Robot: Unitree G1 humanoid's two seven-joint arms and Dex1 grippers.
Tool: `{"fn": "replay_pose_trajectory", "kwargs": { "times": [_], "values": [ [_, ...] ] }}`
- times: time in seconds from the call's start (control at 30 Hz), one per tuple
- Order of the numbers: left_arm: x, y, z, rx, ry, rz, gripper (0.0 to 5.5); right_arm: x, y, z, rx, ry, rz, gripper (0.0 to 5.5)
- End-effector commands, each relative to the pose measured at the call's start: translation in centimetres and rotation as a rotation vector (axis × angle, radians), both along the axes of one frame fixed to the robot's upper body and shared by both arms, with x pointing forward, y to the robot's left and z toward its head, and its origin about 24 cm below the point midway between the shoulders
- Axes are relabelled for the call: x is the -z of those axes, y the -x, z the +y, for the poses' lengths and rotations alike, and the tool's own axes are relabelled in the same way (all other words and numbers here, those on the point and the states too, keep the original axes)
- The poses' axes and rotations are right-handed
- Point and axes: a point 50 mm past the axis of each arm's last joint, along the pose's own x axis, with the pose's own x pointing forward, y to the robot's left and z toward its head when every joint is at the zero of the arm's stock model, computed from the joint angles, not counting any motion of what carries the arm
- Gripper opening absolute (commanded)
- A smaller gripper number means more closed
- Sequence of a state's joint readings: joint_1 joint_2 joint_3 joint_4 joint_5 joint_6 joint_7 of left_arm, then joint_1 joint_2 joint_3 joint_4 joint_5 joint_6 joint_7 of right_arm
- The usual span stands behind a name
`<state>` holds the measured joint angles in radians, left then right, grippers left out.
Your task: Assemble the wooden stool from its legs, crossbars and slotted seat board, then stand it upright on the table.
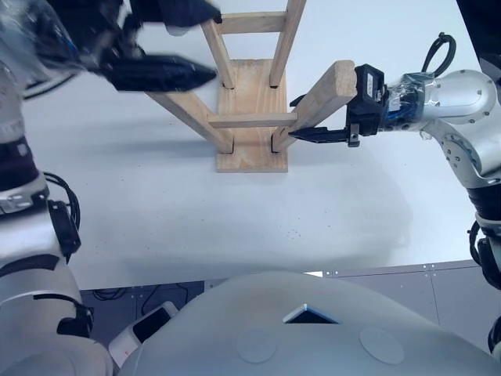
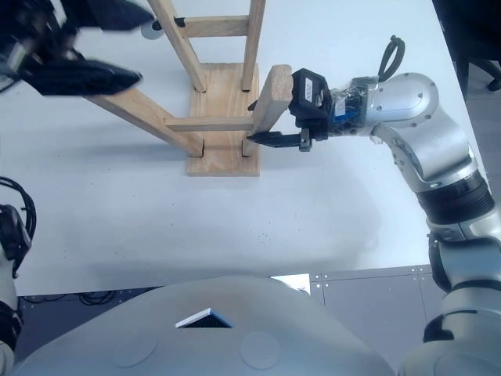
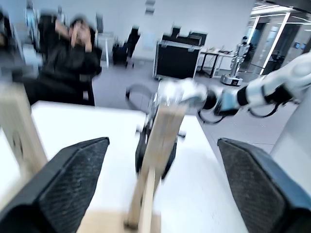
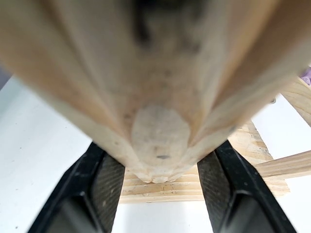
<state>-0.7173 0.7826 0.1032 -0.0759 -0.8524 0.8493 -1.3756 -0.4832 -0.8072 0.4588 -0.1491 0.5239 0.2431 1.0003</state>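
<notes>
Stool inverted on the table, seat board lying flat and legs pointing up: the right gripper clamps the near right leg, while the left gripper hangs beside the left legs, jaws spread wide.

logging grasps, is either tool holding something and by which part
The right tool is shut on the stool's near-right leg, about mid-length, a finger on each side. The left tool is open and holds nothing.
</notes>
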Motion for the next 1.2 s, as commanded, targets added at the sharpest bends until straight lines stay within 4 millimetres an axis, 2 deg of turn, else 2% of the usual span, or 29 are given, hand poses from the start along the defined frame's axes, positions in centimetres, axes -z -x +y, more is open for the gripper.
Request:
{"fn": "replay_pose_trajectory", "kwargs": {
  "times": [0.03, 0.1, 0.13, 0.2, 0.33, 0.47, 0.5, 0.6, 0.73, 0.83, 1.2],
  "values": [
    [-7.0, 1.4, -0.1, 0.098, 0.048, -0.252, 4.11, 7.0, 1.3, -1.3, 0.082, 0.373, 0.193, 2.03],
    [-8.7, 1.7, -1.2, 0.129, 0.017, -0.342, 4.11, 7.1, 1.1, -1.5, 0.101, 0.364, 0.209, 2.03],
    [-8.9, 1.7, -1.9, 0.134, -0.023, -0.376, 4.11, 7.1, 1.1, -1.6, 0.108, 0.361, 0.215, 2.03],
    [-7.3, 0.9, -4.2, 0.107, -0.229, -0.410, 4.11, 7.3, 0.9, -1.9, 0.126, 0.366, 0.219, 2.03],
    [-4.1, 0.8, -8.1, 0.230, -0.457, -0.410, 4.11, 7.7, 0.6, -2.4, 0.156, 0.380, 0.219, 2.03],
    [-0.4, -0.2, -10.1, 0.257, -0.663, -0.431, 4.11, 7.9, 0.5, -2.6, 0.168, 0.394, 0.214, 2.03],
    [0.4, -0.6, -10.2, 0.256, -0.709, -0.448, 4.11, 7.9, 0.4, -2.6, 0.169, 0.401, 0.210, 2.03],
    [2.2, -1.4, -10.4, 0.266, -0.800, -0.470, 3.65, 7.8, 0.4, -2.5, 0.169, 0.398, 0.208, 2.03],
    [3.2, -2.1, -10.2, 0.266, -0.870, -0.512, 3.16, 7.7, 0.4, -2.3, 0.166, 0.394, 0.205, 2.03],
    [4.1, -2.6, -9.4, 0.278, -0.940, -0.531, 2.70, 7.7, 0.5, -2.2, 0.166, 0.389, 0.207, 2.03],
    [7.7, -2.6, -8.6, 0.356, -1.044, -0.440, 1.00, 7.5, 0.3, -2.1, 0.169, 0.385, 0.201, 2.03]
  ]
}}
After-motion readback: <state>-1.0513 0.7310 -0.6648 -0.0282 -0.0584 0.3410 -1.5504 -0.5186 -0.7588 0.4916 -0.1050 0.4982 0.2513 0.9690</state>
